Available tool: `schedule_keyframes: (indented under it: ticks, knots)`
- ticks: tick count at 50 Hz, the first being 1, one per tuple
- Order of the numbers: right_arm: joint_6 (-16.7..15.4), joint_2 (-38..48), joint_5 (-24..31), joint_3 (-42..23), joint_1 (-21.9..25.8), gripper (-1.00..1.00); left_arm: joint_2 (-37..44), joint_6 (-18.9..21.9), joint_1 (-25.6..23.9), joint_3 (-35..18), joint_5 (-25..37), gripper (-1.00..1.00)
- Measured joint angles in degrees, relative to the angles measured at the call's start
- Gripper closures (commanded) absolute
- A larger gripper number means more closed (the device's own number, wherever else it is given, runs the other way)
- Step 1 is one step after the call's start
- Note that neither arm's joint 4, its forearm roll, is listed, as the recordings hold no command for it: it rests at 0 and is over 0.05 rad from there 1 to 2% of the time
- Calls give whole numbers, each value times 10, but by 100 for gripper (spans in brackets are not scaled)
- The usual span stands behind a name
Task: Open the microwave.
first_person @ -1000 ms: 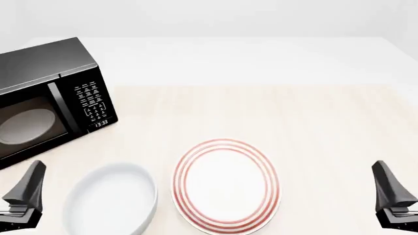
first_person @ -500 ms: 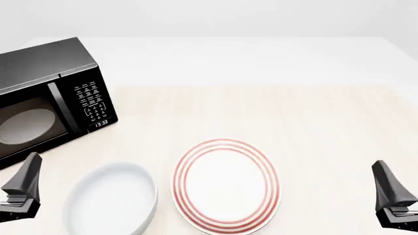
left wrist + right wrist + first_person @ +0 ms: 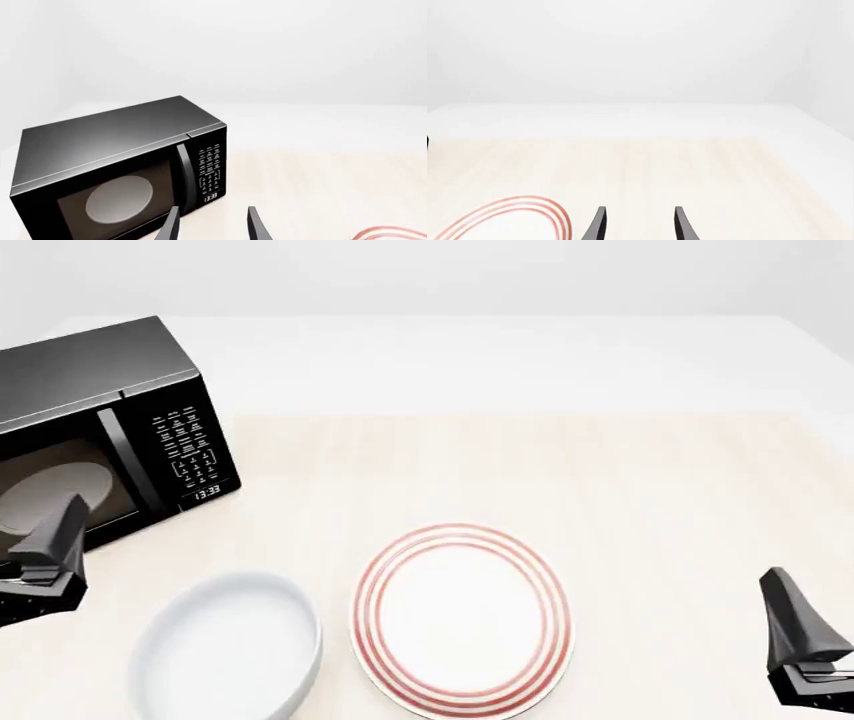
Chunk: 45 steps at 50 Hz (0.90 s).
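Jaws parted and empty on both grippers; left gripper (image 3: 51,540) nearer the microwave (image 3: 100,440).
Microwave at worktop's far-left corner; its upright bar handle (image 3: 185,172) lies ahead of the left jaws.

Pale wood table (image 3: 641,500): microwave (image 3: 94,440), white bowl (image 3: 227,650), red-ringed plate (image 3: 461,615).

I see the microwave (image 3: 100,440) at the table's (image 3: 534,460) far left. The bowl (image 3: 227,650) sits nearer me, the plate (image 3: 461,615) just right of it.
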Motion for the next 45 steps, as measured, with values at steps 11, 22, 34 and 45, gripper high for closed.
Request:
schedule_keyframes:
  ticks: [11, 22, 34, 45]
  knots:
    - [0, 0, 0, 0, 0, -100, 72, -4, 7, -15, -47, -100]
    - [0, 0, 0, 0, 0, -100, 125, -2, 19, -27, -80, -100]
    - [0, 1, -1, 0, 0, -100, 176, 5, 35, -32, -114, -100]
    - [0, 1, -1, 0, 0, -100, 231, 6, 45, -30, -156, -100]
